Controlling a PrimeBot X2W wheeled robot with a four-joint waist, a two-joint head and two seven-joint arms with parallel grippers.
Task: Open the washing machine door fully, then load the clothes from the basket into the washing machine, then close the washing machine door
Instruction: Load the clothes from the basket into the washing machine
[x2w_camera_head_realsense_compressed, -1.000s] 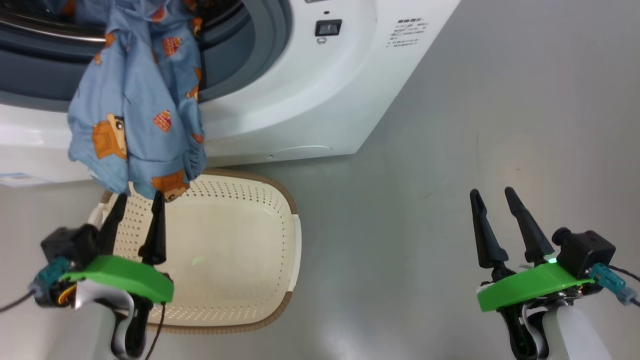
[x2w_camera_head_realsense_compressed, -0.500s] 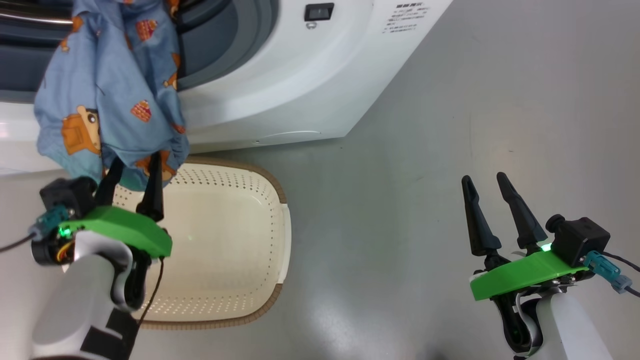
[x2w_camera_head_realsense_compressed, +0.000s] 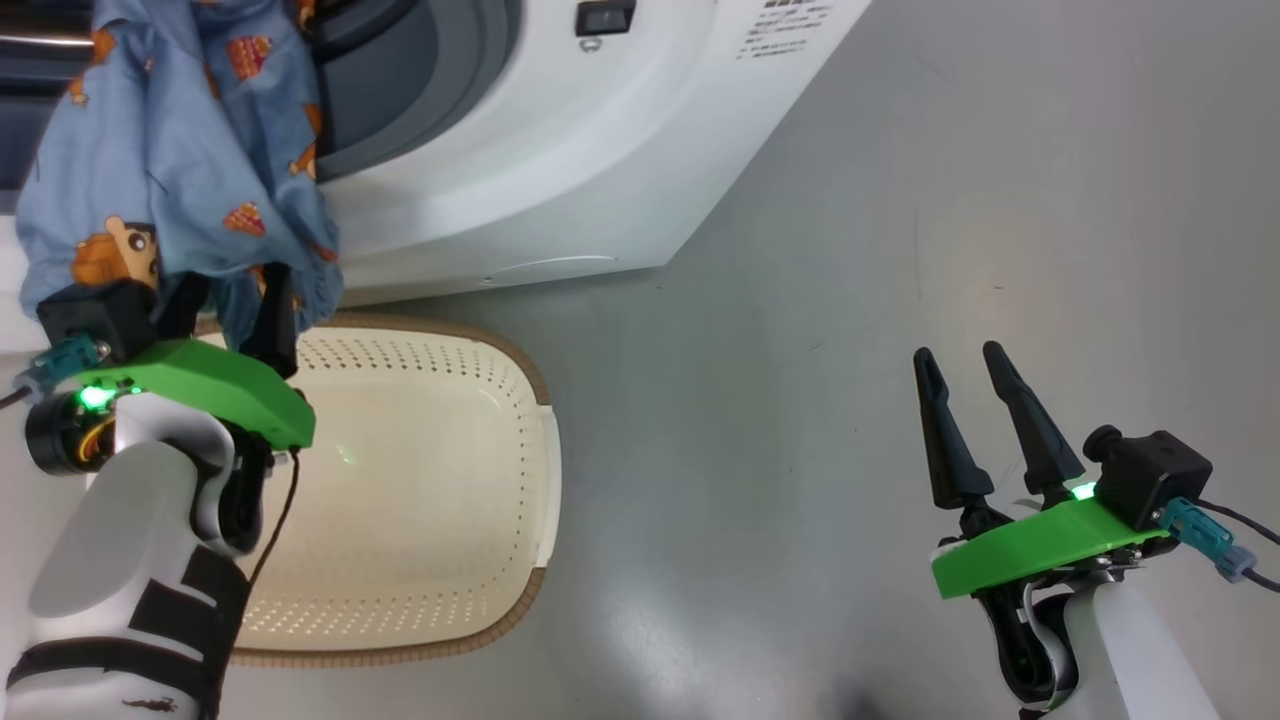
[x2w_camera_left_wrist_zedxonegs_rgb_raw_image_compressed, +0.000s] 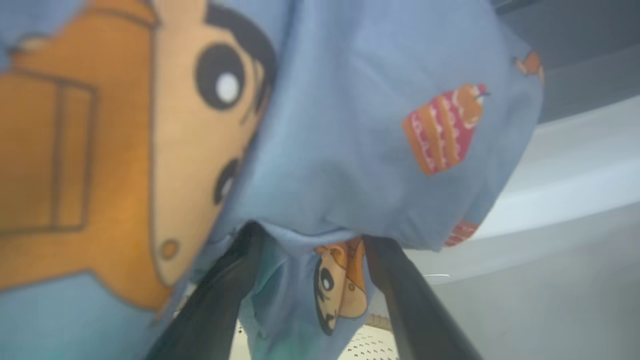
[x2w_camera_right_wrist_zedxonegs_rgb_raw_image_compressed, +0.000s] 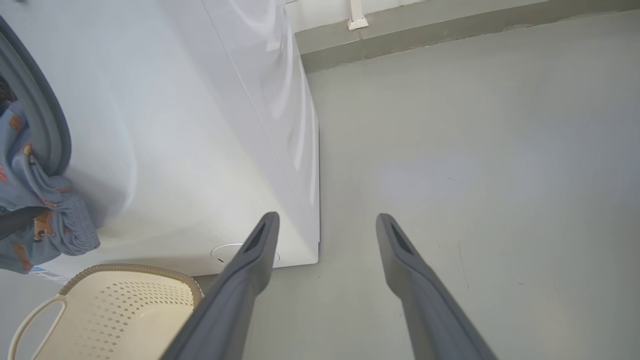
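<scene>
Over the basket (x2w_camera_head_realsense_compressed: 545, 480), my left fingers (x2w_camera_head_realsense_compressed: 278, 310) have dipped into the clothes' (x2w_camera_head_realsense_compressed: 180, 180) hem. They are spread wide and clamp nothing. My right fingers (x2w_camera_head_realsense_compressed: 1010, 395) are wide and empty. From the washing machine's (x2w_camera_head_realsense_compressed: 560, 200) mouth the clothes droop, light blue with orange cartoon prints.

Print (x2w_camera_head_realsense_compressed: 785, 14) on the washing machine (x2w_camera_head_realsense_compressed: 560, 190) illegible.

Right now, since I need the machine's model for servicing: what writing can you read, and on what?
Washing machine, front: lines of small dark print, too small to read.
Clothes: cartoon figures and cakes, no words.
Basket: no writing seen.
</scene>
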